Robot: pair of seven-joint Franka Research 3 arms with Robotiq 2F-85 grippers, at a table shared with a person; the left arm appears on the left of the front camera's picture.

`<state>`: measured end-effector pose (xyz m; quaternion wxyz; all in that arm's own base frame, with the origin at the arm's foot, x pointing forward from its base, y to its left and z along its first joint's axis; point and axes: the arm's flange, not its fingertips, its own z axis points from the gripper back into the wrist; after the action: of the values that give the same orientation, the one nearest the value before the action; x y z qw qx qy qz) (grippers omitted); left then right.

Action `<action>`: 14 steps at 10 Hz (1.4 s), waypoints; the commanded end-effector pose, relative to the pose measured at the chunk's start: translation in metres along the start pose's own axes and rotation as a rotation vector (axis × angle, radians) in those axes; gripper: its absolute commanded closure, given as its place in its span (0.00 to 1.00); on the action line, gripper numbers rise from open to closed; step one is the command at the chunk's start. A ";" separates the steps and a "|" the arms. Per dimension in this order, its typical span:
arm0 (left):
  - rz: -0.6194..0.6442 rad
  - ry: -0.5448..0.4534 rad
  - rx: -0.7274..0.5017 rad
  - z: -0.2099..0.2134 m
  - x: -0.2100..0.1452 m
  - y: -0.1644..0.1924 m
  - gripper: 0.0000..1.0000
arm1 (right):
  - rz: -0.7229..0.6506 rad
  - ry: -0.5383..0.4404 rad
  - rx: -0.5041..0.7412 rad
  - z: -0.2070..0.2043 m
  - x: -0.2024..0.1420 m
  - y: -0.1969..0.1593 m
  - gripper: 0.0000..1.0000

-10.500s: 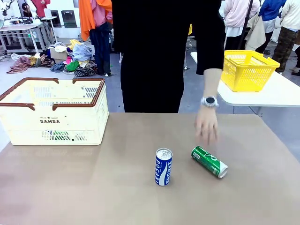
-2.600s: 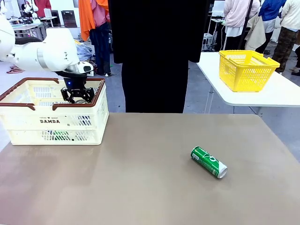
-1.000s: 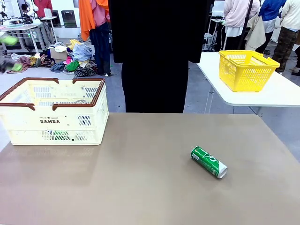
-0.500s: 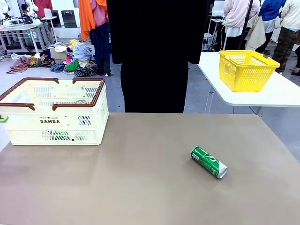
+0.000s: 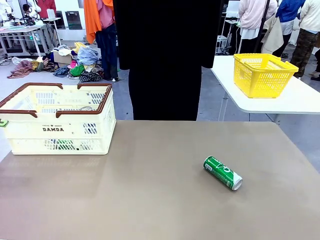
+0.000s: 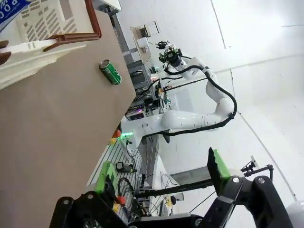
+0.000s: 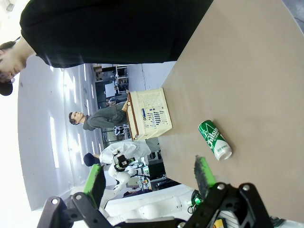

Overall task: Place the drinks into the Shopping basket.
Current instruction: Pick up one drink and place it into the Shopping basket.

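Note:
A green can with white markings lies on its side on the table's right half. It is also seen in the left wrist view and the right wrist view. The cream Shopping basket stands at the far left. A silver can top shows inside it, and the blue can sits by the basket wall. My left gripper is open and empty, off the table's left side. My right gripper is open and empty, well short of the green can.
A person in black stands at the far edge, with no hands over the table. A yellow mesh basket sits on a white side table at the right. Something green shows through the cream basket's lower slots.
The blue can went from the table into the basket with my left gripper, which then let go and drew back off the left edge. The person's hand has left the table.

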<state>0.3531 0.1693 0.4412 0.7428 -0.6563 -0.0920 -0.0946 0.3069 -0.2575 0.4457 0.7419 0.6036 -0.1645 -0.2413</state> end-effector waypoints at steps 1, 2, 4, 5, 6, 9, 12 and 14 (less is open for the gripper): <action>0.009 -0.001 -0.008 0.001 -0.002 -0.002 0.00 | 0.009 -0.003 0.002 0.000 -0.002 0.002 0.00; 0.009 -0.001 -0.008 0.001 -0.002 -0.002 0.00 | 0.009 -0.003 0.002 0.000 -0.002 0.002 0.00; 0.009 -0.001 -0.008 0.001 -0.002 -0.002 0.00 | 0.009 -0.003 0.002 0.000 -0.002 0.002 0.00; 0.009 -0.001 -0.008 0.001 -0.002 -0.002 0.00 | 0.009 -0.003 0.002 0.000 -0.002 0.002 0.00; 0.009 -0.001 -0.008 0.001 -0.002 -0.002 0.00 | 0.009 -0.003 0.002 0.000 -0.002 0.002 0.00; 0.009 -0.001 -0.008 0.001 -0.002 -0.002 0.00 | 0.009 -0.003 0.002 0.000 -0.002 0.002 0.00; 0.009 -0.001 -0.008 0.001 -0.002 -0.002 0.00 | 0.003 0.083 -0.154 -0.015 0.003 0.030 0.00; 0.009 -0.001 -0.008 0.001 -0.002 -0.002 0.00 | 0.094 0.332 -0.313 -0.108 0.016 0.082 0.00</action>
<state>0.3531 0.1693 0.4396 0.7425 -0.6571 -0.0906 -0.0931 0.3549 -0.1980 0.4825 0.8158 0.5447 -0.0801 -0.1769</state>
